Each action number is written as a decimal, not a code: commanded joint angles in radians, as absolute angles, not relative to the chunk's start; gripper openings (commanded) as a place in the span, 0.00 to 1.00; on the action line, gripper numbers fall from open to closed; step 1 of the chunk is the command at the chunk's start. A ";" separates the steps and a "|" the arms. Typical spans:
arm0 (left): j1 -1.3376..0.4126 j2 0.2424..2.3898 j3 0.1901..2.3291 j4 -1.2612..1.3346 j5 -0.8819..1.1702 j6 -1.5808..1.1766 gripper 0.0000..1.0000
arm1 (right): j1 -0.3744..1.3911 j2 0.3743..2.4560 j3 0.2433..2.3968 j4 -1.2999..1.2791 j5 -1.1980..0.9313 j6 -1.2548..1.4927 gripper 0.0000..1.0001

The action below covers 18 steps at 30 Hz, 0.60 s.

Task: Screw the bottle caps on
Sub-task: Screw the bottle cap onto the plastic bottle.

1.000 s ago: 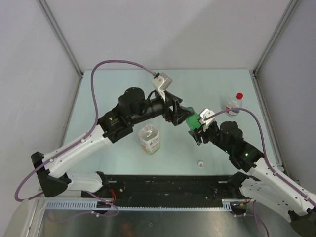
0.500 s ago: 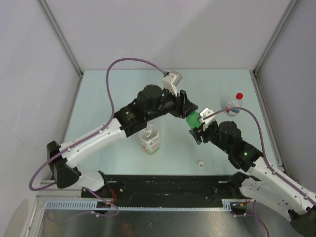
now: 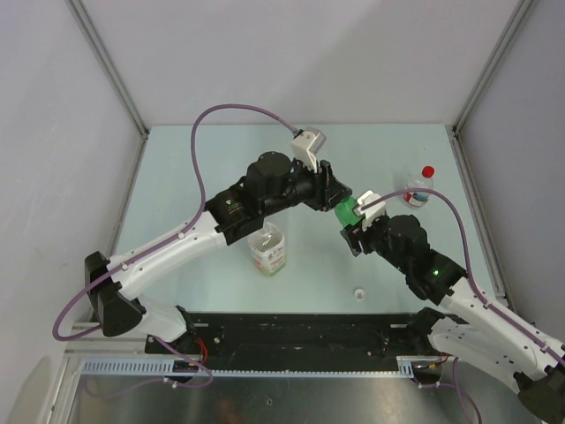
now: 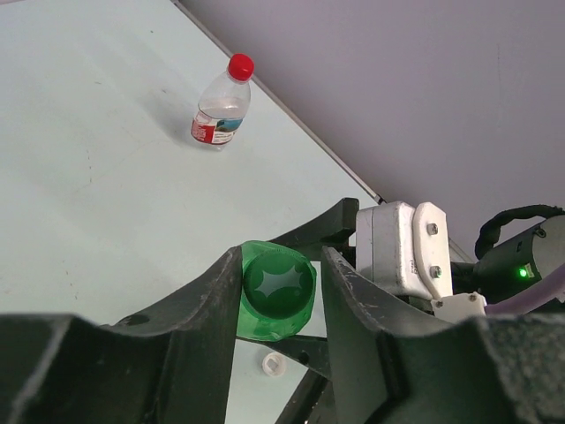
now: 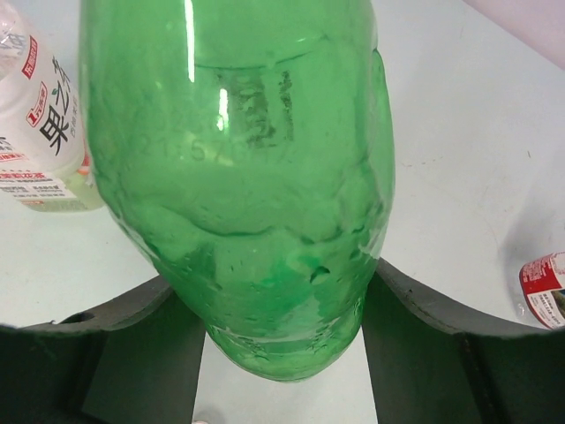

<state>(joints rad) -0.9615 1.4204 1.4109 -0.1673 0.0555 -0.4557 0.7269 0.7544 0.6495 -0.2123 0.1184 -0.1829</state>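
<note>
Left fingers [image 4: 212, 305] are open around the green cap [image 4: 278, 284], one pad on each side of its wall; they are not yet closed on it. The cap is up off the surface [image 3: 177, 177], about mid-surface and a bit right of centre, on top of the green bottle [image 5: 238, 177]. The neck join is hidden, so I can't tell how far it is threaded.

Right fingers [image 5: 115, 353] are clenched around the green bottle's body, holding it in the air.

Red cap [image 3: 428, 171] is already on the small red-labelled bottle [image 3: 417, 191], which stands near the right edge toward the far right corner. White cap [image 3: 359, 292] lies loose near the near edge, right of middle. The orange-labelled bottle [image 3: 268, 249] stands mid-surface, slightly left, with its mouth open.

Step judged: twisting the green cap on. The white cap is not yet done.

Handling, judged:
- The caps are light, stiff plastic and small. Take them across the side wall, not the top face.
- Keep the cap axis in line with the neck, or it may cross-thread.
- The green bottle is rippled and thin-walled. It may spin or dent in the right fingers under torque.
- The white cap is low and flat, so pinch it across the rim from above. It is likely to skid.
</note>
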 commanded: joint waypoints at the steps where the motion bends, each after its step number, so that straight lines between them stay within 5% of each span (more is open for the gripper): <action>1: -0.964 1.409 1.423 -0.143 0.060 -0.469 0.44 | 0.730 0.755 0.704 -0.190 0.147 -0.156 0.00; 11: -0.967 1.417 1.428 -0.147 0.067 -0.446 0.46 | 0.730 0.765 0.714 -0.196 0.143 -0.153 0.00; 18: -0.968 1.409 1.425 -0.149 0.068 -0.425 0.20 | 0.731 0.764 0.720 -0.197 0.129 -0.154 0.00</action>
<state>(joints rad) -0.9619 1.4204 1.4109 -0.1669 0.0555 -0.4423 0.7269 0.7631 0.6662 -0.2207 0.1272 -0.1604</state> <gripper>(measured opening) 0.322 0.653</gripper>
